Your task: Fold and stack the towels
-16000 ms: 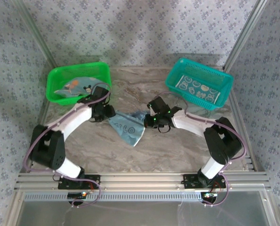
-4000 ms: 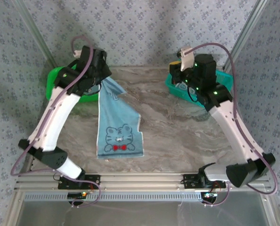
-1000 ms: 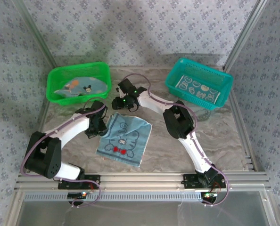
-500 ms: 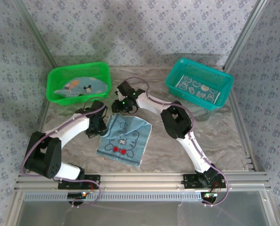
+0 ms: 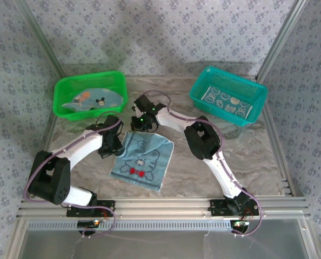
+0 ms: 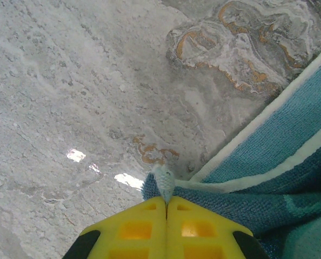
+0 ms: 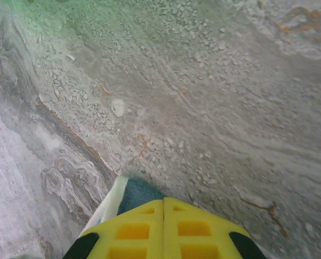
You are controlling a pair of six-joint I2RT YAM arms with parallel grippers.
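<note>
The light-blue cloth towel with a cartoon tiger (image 5: 141, 161) lies flat mid-tabletop (image 5: 187, 181). The left pincer (image 5: 115, 144) is clenched on its left edge and the right pincer (image 5: 138, 125) on its far corner, probably to lift that side for folding.
</note>
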